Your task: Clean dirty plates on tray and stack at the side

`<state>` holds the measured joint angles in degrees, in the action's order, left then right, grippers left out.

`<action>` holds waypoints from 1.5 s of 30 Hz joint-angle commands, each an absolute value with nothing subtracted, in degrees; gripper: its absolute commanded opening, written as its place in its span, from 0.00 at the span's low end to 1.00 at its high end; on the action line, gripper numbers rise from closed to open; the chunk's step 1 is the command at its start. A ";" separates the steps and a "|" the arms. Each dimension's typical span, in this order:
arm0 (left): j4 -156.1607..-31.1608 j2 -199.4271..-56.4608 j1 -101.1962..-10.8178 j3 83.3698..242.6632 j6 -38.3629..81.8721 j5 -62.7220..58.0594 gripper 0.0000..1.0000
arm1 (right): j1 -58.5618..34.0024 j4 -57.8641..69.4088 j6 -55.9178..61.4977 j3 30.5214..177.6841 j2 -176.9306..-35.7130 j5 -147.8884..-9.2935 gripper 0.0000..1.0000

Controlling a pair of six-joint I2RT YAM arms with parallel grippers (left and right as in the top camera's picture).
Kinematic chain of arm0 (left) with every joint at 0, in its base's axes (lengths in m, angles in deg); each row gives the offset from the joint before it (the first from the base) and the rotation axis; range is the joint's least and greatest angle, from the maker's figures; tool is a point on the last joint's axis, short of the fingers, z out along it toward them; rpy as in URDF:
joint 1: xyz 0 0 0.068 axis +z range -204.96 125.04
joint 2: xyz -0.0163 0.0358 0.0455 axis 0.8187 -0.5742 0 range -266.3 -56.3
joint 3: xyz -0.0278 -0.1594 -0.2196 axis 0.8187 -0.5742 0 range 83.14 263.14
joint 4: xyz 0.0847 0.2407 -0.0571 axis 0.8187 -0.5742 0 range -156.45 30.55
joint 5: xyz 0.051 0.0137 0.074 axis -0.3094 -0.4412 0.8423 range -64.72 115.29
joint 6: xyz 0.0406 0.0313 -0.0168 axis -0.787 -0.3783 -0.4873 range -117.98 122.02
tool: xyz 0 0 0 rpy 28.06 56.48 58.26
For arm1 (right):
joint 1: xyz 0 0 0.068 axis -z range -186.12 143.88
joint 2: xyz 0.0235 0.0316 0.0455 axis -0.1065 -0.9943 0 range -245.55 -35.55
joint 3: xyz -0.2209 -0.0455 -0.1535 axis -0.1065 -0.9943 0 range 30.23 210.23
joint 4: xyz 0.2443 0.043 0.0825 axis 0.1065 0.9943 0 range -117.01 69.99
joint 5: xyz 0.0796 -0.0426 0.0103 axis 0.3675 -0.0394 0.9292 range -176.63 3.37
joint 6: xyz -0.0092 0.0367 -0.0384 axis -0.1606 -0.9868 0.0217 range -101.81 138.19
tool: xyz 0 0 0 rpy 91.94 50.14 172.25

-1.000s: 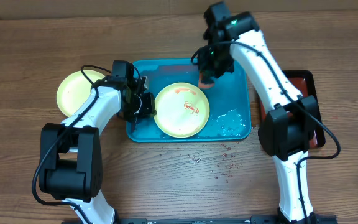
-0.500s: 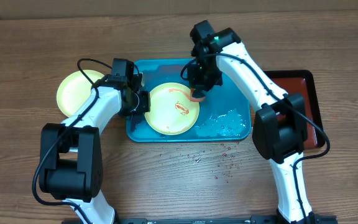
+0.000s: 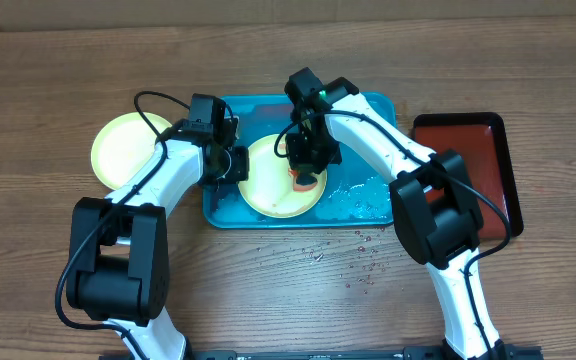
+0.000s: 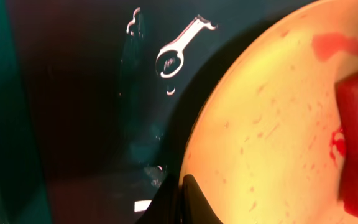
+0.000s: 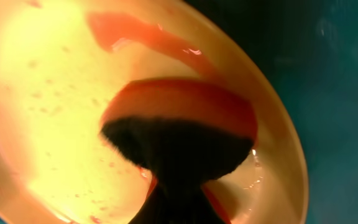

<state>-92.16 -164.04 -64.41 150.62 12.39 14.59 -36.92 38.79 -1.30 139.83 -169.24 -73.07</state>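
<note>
Right claw (image 3: pixel 305 172) was clenched on an orange sponge (image 3: pixel 304 183) pressed to the smeared yellow plate (image 3: pixel 266 187) inside the blue tray (image 3: pixel 363 115), while the left claw (image 3: pixel 239 165) pinched that plate's rim, apparently to steady it for scrubbing.

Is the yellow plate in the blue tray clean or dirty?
Dirty. The yellow plate has a red sauce streak near its rim and little specks on it, beside the orange sponge.
</note>
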 commanded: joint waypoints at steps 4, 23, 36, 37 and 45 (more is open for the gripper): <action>-91.01 -164.76 -64.70 151.54 13.83 12.73 0.04 | -37.36 37.45 -3.02 137.31 -168.65 -71.56 0.06; -93.54 -164.76 -64.74 151.54 15.62 13.32 0.04 | -41.12 33.39 -3.20 137.66 -169.67 -70.95 0.04; -93.91 -164.76 -64.74 151.54 15.78 13.71 0.04 | -34.98 35.64 -6.39 139.76 -169.67 -83.13 0.04; -93.91 -164.76 -64.74 151.54 15.78 13.71 0.04 | -35.22 34.68 -7.11 139.65 -169.72 -83.13 0.04; -94.02 -164.76 -64.74 151.54 15.75 13.69 0.04 | -39.46 27.84 -7.35 139.30 -173.65 -69.99 0.05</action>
<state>-93.80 -164.11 -64.63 150.62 15.56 14.02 -37.03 28.80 -6.48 138.98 -169.85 -76.09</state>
